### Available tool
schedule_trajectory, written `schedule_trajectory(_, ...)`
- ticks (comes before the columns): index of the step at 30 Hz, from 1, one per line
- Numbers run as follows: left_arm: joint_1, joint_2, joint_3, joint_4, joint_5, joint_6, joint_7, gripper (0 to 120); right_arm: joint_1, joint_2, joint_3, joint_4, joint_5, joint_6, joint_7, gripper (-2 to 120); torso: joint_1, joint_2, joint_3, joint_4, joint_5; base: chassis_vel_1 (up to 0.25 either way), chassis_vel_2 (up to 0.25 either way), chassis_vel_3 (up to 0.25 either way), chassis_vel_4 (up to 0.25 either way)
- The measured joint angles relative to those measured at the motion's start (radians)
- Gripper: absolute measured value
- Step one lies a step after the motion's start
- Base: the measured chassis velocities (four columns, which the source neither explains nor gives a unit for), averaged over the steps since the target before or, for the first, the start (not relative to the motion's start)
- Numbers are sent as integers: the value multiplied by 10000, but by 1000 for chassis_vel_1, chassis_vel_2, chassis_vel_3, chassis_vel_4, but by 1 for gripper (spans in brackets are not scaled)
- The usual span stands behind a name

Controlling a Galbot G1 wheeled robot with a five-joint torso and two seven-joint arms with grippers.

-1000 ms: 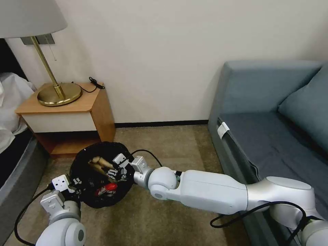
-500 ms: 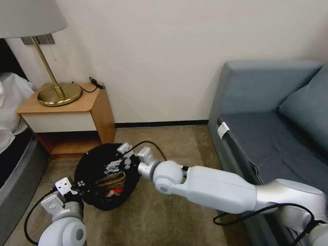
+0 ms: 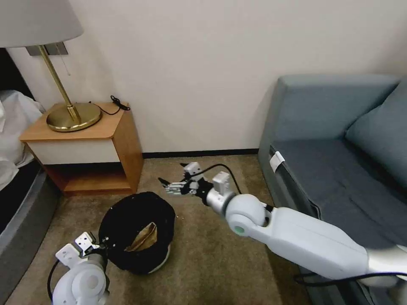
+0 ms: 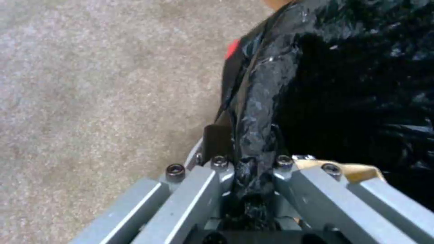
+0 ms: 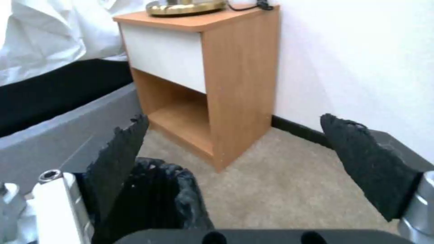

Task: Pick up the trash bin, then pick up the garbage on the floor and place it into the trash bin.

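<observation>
Trash bin on carpet, black liner rim clamped between fingers of left gripper at near-left edge; tan crumpled paper inside bin. Right gripper just beyond bin's far rim, above carpet, jaws spread wide, holding nothing. Nightstand beyond right gripper, sofa on its other side

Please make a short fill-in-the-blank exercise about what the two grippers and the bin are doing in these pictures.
1. The left gripper is shut on the ____ of the small round bin lined with a crinkly black plastic bag.
2. The right gripper, raised above the carpet beyond the bin, has its fingers ____.
3. Inside the bin lies a tan crumpled ____.
4. The brass lamp base stands on the wooden ____.

Missing words: rim; open; paper; nightstand
</observation>
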Motion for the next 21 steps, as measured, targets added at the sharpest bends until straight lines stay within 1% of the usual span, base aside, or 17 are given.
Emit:
schedule_trajectory(4,19,-10,34,-6,178,-35,40,3,-404,-76,388,89,-163,82,-20,97,0,0,0,-1,-1,0,0,0,0)
schedule_trajectory(6,82,-12,42,-48,416,-117,332,9,-621,-119,591,125,-278,117,-40,97,0,0,0,-1,-2,0,0,0,0)
schedule_trajectory(7,82,-12,42,-48,416,-117,332,9,-621,-119,591,125,-278,117,-40,97,0,0,0,-1,-2,0,0,0,0)
schedule_trajectory(9,164,-17,40,-69,846,-286,786,18,-787,-151,759,156,-375,148,-50,97,0,0,0,0,-1,0,0,0,0)
schedule_trajectory(11,351,-21,46,-118,1752,-756,1650,27,-1002,-180,1002,227,-444,154,-51,97,0,0,0,0,-2,0,0,0,0)
schedule_trajectory(12,351,-21,46,-118,1752,-756,1650,27,-1002,-180,1002,227,-444,154,-51,97,0,0,0,0,-2,0,0,0,0)
schedule_trajectory(15,669,-20,-7,-296,3141,-1683,3097,41,-1248,-212,1313,314,-495,154,-51,98,0,0,0,0,-2,0,0,0,0)
schedule_trajectory(16,734,-15,-33,-323,3377,-1903,3452,43,-1282,-215,1353,325,-503,154,-51,98,1,0,0,0,-2,0,0,0,0)
schedule_trajectory(17,734,-15,-33,-323,3377,-1903,3452,43,-1282,-215,1353,325,-503,154,-51,98,1,0,0,0,-2,0,0,0,0)
schedule_trajectory(19,979,-1,-140,-443,4312,-2740,4898,55,-1483,-221,1544,393,-552,172,-38,98,0,0,0,0,-2,0,0,0,0)
schedule_trajectory(20,1188,23,-275,-521,5002,-3505,6137,58,-1663,-220,1704,453,-598,317,-15,99,0,0,0,0,-2,0,0,0,0)
schedule_trajectory(21,1378,71,-425,-605,5464,-4090,7048,64,-1850,-213,1901,542,-700,558,50,99,0,0,0,0,-2,0,0,0,0)
